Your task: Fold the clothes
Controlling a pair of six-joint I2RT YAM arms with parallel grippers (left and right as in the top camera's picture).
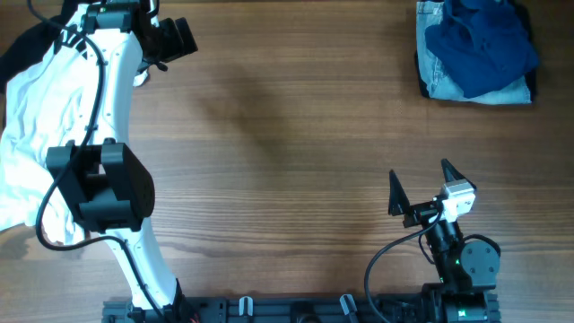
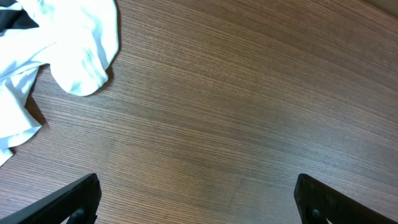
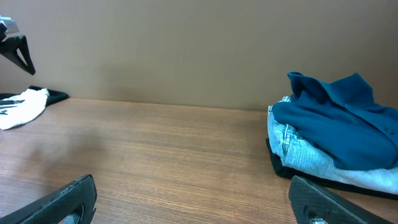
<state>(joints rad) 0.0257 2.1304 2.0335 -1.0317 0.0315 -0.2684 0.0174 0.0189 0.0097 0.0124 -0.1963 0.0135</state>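
brown wood-grain table fills every view, with a plain beige wall behind it in the right wrist view. at the far left edge a crumpled white cloth top lies spread loosely on the wood, and a black fabric piece shows at its upper corner; whether the two are separate garments cannot be told. the white left robot arm reaches over this heap toward the far left corner. the left gripper hovers above bare wood just beside the rounded hem of the white top, its two dark fingers spread wide apart with nothing between them. the middle of the table carries only wood grain. low on the right side, near the front edge, the right gripper sits with its black pointed fingers parted wide, holding nothing, well apart from any cloth. in the far right corner lies a stack: a rumpled dark-blue cotton shirt lies bunched on top of folded light-blue denim jeans, and a thin dark folded layer peeks out beneath the denim, touching the table.
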